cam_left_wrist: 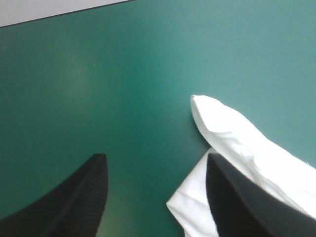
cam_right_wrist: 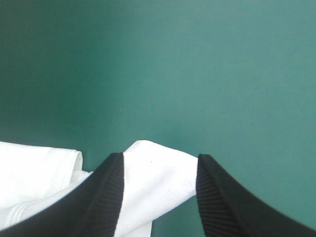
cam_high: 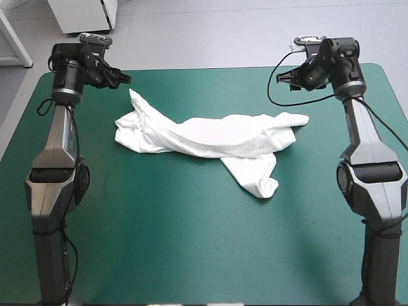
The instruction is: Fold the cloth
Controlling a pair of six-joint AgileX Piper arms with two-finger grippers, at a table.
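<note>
**High view: white T-shirt lies crumpled between two open grippers**

High view shows the white, short-sleeved cotton T-shirt [cam_high: 210,137] as a long, crumpled heap on the table's teal-green cover [cam_high: 191,242]. It stretches across the table's far half from left to right. One pointed end reaches toward the far left, and a loose flap trails from the heap's right half toward the near edge.

The left gripper [cam_high: 125,78] hangs over the far left part of the table, just beyond the T-shirt's pointed end. The right gripper [cam_high: 285,78] hangs over the far right part, just beyond the other end of the heap.

From the left wrist, that gripper's two broad black fingers [cam_left_wrist: 84,197] stand well apart with bare cover and part of the T-shirt between them. The T-shirt's pointed end lies ahead of one finger and beside it, partly hidden behind that finger. The table's far edge shows beyond.

From the right wrist, the fingers are likewise spread. A rounded corner of the T-shirt shows in the gap between them, under the gripper, and more folds lie off to one side. Neither gripper is clamped on the fabric.
</note>
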